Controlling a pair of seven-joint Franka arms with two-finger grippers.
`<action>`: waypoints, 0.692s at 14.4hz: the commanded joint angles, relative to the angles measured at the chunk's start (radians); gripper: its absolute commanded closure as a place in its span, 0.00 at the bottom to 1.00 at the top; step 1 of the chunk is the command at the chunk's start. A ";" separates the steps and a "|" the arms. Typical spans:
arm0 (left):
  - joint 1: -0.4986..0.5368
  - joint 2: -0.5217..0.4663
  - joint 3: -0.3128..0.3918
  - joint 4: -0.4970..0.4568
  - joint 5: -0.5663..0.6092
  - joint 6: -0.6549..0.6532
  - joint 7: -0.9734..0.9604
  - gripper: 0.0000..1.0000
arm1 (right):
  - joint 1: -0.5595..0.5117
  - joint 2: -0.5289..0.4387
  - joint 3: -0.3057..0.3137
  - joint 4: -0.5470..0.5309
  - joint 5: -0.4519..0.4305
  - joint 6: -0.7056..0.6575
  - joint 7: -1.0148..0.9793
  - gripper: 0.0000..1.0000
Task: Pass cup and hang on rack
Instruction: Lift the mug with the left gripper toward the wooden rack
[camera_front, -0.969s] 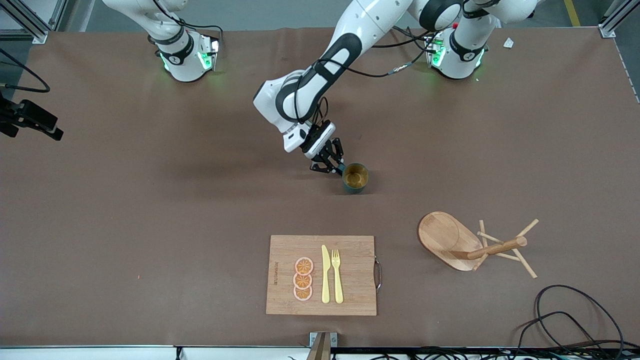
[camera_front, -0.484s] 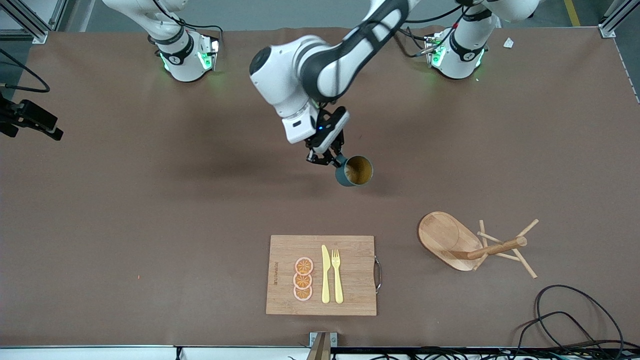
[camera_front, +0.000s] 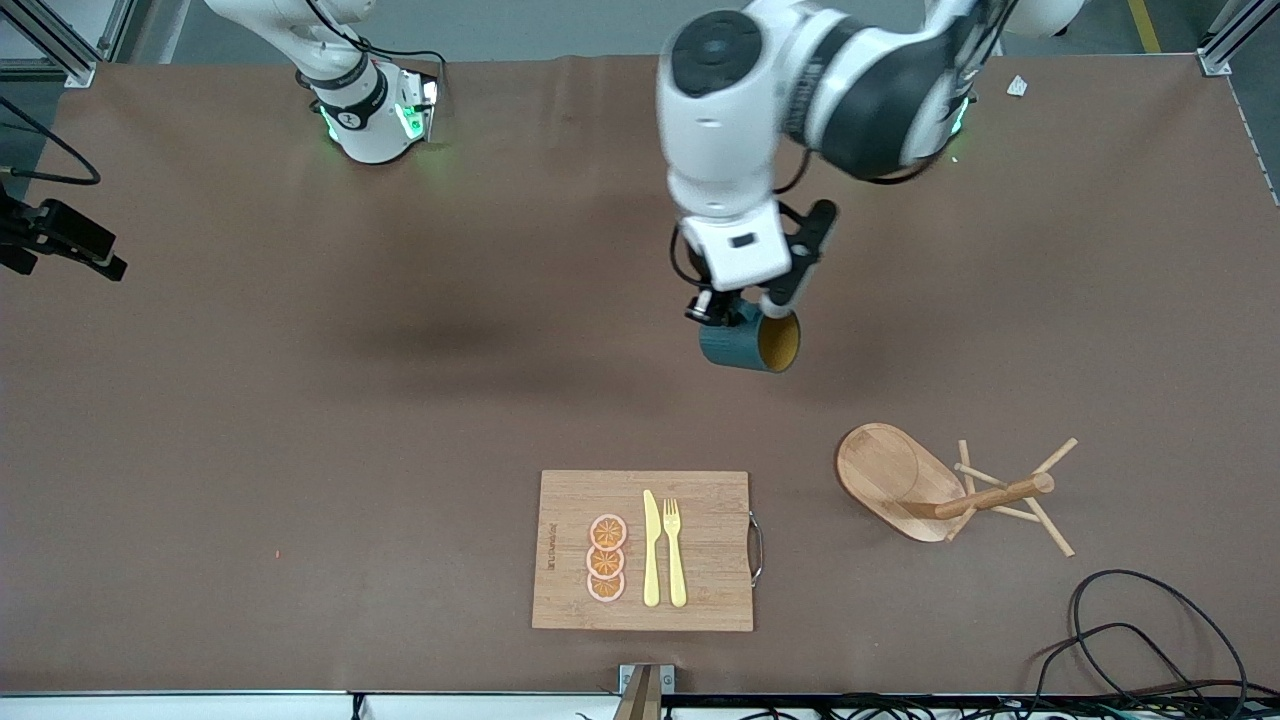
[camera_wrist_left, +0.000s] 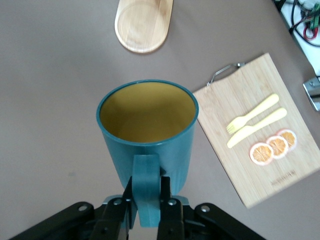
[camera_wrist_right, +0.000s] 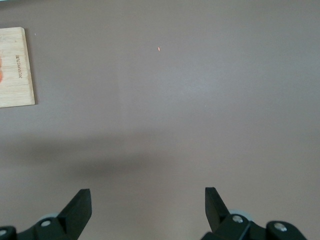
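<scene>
The cup (camera_front: 748, 345), dark teal with a yellowish inside, hangs in the air over the bare middle of the table. It is tipped on its side, mouth toward the left arm's end. My left gripper (camera_front: 725, 312) is shut on its loop handle. In the left wrist view the cup (camera_wrist_left: 147, 130) fills the centre and my left gripper (camera_wrist_left: 147, 186) pinches the handle from both sides. The rack (camera_front: 890, 475) sits nearer the front camera, its post (camera_front: 995, 494) and pegs pointing toward the left arm's end. My right gripper (camera_wrist_right: 147, 197) waits open over bare table.
A bamboo cutting board (camera_front: 710, 560) with a yellow knife, a fork and orange slices lies near the front edge. Black cables (camera_front: 1130, 630) coil at the front corner by the rack. A black device (camera_front: 60, 240) juts in at the right arm's end.
The left arm has lifted the cup off the table, carried it toward the left arm's end and tipped it onto its side. The right arm has not moved.
</scene>
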 joint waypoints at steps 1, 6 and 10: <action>0.102 -0.078 -0.008 -0.036 -0.162 0.018 0.108 1.00 | -0.016 -0.017 0.014 -0.011 -0.011 0.003 -0.013 0.00; 0.271 -0.125 -0.008 -0.037 -0.419 0.015 0.219 1.00 | -0.013 -0.017 0.017 -0.011 -0.039 0.006 -0.010 0.00; 0.426 -0.132 -0.005 -0.039 -0.648 0.011 0.332 1.00 | -0.008 -0.017 0.019 -0.011 -0.039 0.008 -0.007 0.00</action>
